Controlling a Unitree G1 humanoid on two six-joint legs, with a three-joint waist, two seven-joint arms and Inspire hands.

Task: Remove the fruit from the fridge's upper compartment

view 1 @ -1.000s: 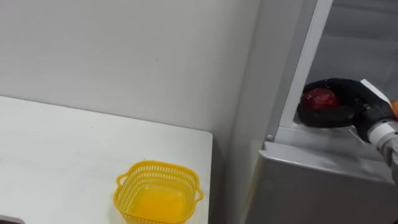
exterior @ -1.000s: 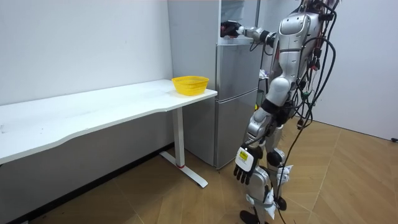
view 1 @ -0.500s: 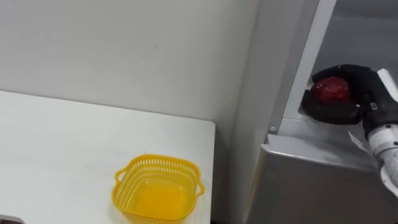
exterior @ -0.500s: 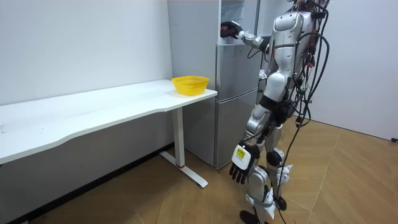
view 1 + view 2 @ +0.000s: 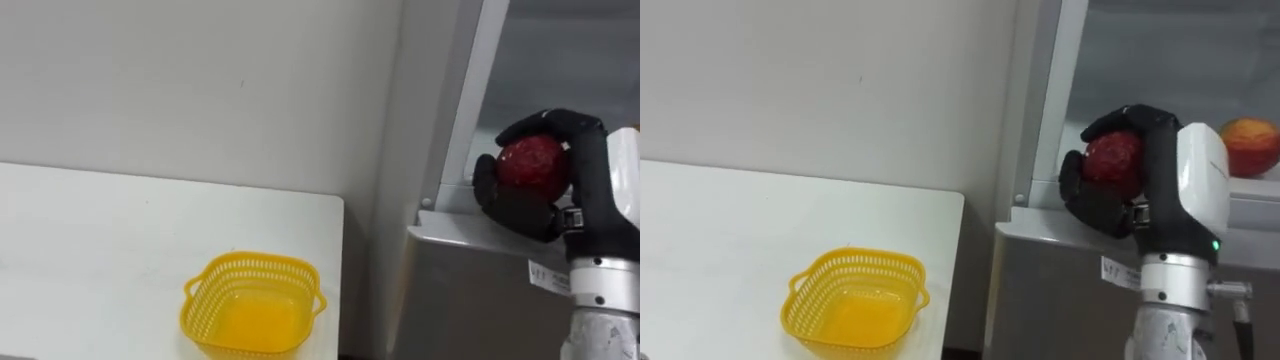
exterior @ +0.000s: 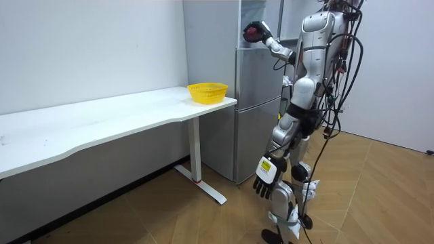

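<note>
Yellow lattice basket (image 5: 254, 308) on a white table (image 5: 90, 240), down and to the left of the right hand (image 5: 520, 205).
The basket sits upright near the table end closest to the hand, lower than it and well apart. The table runs away from the hand along a plain pale wall (image 5: 200, 90) and stands on a white leg frame (image 6: 198, 163) over a wood-pattern floor (image 6: 380, 196). An orange-red fruit (image 5: 1250, 145) lies just to the hand's right.

The right robot hand (image 5: 515, 205) is showing black around a dark red fruit (image 5: 533, 163); the slotted basket (image 5: 205, 310) is glowing yellow on the white surface (image 5: 100, 240).
</note>
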